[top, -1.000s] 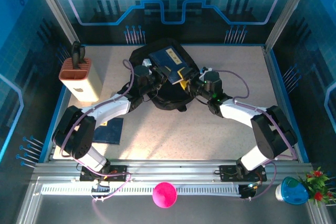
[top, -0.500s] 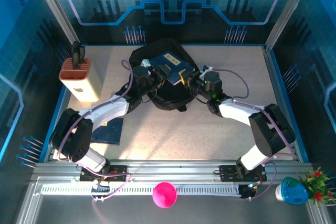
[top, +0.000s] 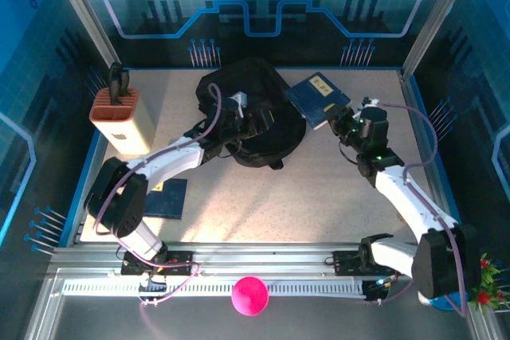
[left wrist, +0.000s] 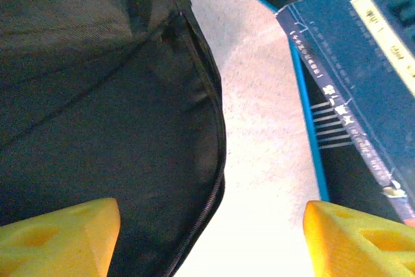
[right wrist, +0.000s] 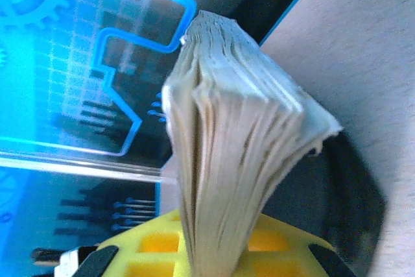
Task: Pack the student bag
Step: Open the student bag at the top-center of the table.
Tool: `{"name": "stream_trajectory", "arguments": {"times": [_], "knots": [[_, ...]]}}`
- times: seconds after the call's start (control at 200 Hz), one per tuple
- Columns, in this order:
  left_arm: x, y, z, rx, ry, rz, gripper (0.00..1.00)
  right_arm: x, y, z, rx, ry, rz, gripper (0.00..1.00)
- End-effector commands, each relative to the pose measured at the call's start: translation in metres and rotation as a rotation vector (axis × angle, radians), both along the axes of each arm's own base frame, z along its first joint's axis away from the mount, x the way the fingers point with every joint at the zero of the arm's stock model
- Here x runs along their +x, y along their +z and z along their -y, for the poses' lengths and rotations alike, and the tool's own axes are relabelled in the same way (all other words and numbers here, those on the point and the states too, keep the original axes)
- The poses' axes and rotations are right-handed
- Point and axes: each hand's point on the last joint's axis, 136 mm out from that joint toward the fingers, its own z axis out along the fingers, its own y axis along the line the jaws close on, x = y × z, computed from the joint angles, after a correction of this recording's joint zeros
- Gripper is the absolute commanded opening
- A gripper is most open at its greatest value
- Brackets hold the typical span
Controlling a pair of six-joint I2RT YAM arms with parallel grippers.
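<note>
Black student bag (top: 249, 79) lies beneath parted left fingers (left wrist: 59, 233); right fingers (right wrist: 150, 244) clamp book (top: 319, 99)

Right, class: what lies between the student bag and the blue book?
Nothing: just a bare strip of table separates the student bag from the blue book, seen in the left wrist view.

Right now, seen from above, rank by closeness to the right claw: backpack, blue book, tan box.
1. Blue book, clamped in the right gripper.
2. Black backpack, to its left, mid-table.
3. Tan box, far left edge.
</note>
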Motion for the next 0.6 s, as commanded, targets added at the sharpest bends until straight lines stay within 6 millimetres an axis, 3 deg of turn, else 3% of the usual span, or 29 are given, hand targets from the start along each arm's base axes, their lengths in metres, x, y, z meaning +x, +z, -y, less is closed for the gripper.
{"name": "stream_trajectory", "arguments": {"times": [0.0, 0.09, 0.31, 0.595], "knots": [[-0.005, -0.030, 0.018, 0.098, -0.104, -0.071, 0.76, -0.014, -0.014, 0.027, -0.136, -0.004, -0.058, 0.06], [-0.003, -0.044, 0.036, 0.105, -0.168, -0.097, 0.76, -0.017, -0.016, 0.044, -0.155, -0.009, -0.058, 0.06], [-0.001, -0.062, 0.074, 0.185, -0.359, -0.069, 0.74, -0.028, -0.029, 0.059, -0.177, 0.032, -0.097, 0.06], [0.003, -0.080, 0.095, 0.259, -0.512, -0.055, 0.61, -0.039, -0.047, 0.070, -0.146, 0.044, -0.131, 0.06]]}}
